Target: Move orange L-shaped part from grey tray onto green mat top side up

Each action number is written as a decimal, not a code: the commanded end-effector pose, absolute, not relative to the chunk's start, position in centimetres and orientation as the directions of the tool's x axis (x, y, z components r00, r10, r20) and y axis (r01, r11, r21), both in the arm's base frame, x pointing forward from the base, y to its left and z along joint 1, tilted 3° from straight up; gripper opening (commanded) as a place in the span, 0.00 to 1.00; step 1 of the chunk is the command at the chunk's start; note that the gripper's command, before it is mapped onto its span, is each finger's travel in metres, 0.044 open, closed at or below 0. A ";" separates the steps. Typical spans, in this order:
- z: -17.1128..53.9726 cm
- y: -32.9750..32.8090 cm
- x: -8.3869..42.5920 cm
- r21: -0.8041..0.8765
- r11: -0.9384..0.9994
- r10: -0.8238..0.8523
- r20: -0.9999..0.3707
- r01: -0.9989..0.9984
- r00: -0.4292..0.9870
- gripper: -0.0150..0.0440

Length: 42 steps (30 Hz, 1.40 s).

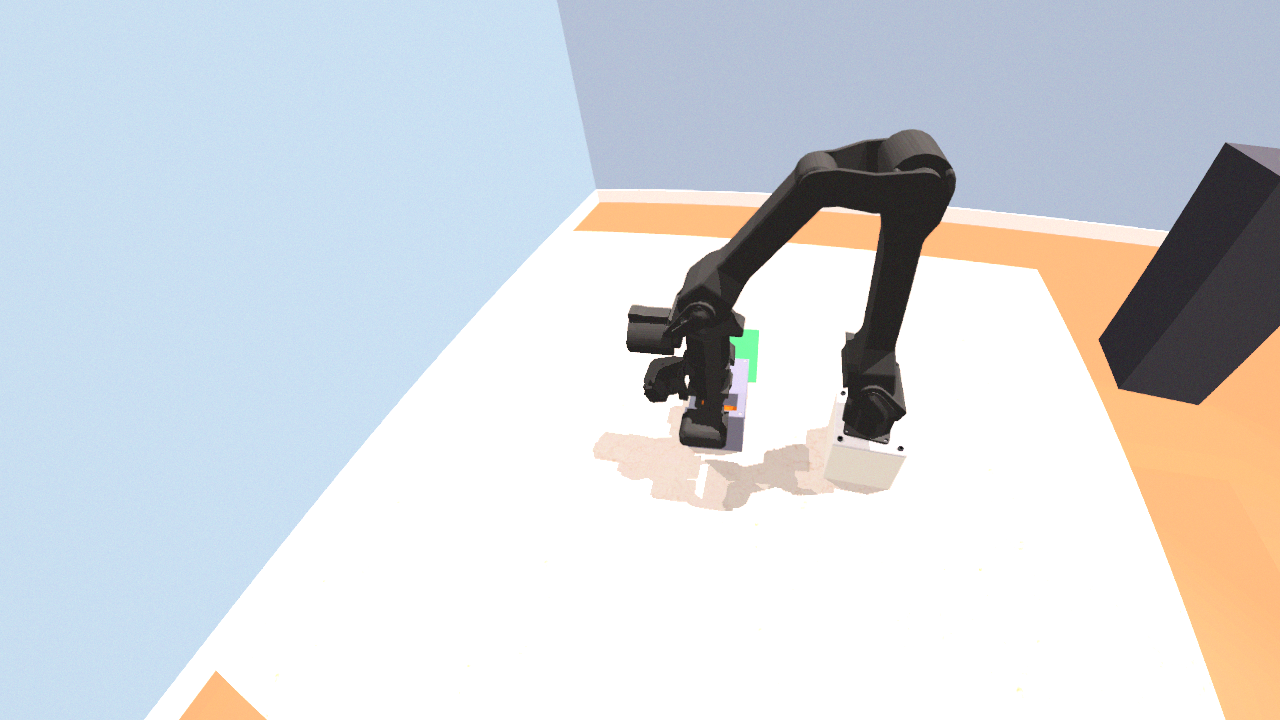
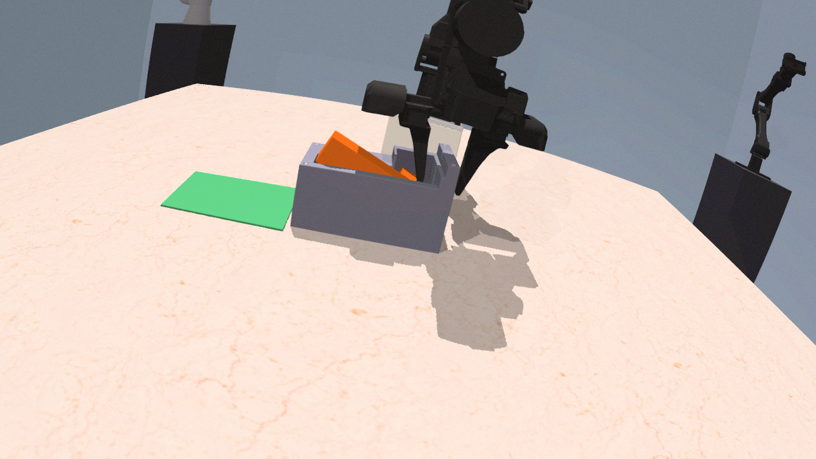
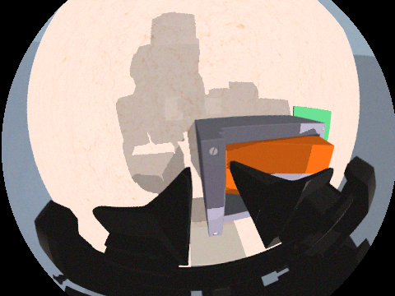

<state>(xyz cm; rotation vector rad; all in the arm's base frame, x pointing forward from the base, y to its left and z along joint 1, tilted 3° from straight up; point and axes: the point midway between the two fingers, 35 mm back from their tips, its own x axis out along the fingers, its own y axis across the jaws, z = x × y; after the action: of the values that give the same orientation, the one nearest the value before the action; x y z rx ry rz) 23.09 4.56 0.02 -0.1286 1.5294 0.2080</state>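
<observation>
We see the black gripper (image 2: 439,185) with fingers (image 2: 421,165) partly open, gripping nothing; one presses the orange L-shaped part (image 2: 356,155), tilted in the grey tray (image 2: 368,208), far end raised.

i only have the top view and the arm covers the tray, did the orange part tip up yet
Observer: yes. In the exterior view the orange part slants in the grey tray, its end nearest the green mat raised above the rim.
Operator: what's pushing it
Observer: one finger of the gripper reaches down inside the pocket at the low end; the other finger hangs outside the tray's end wall.
Operator: is it gripping anything
Observer: no, the jaws stand partly apart, straddling the end wall, pinching nothing. The wrist view shows the wall between the two fingertips.
Operator: mat free?
Observer: nothing lies on the part of the mat that shows, and it lies right against the tray's other end.
</observation>
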 end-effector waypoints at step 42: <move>9.3 4.1 22.8 0.042 0.977 0.048 -0.998 -0.208 0.027 0.56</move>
<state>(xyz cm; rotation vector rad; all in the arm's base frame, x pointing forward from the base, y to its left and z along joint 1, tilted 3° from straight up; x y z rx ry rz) 22.99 4.69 5.97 -0.1237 1.5479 0.1987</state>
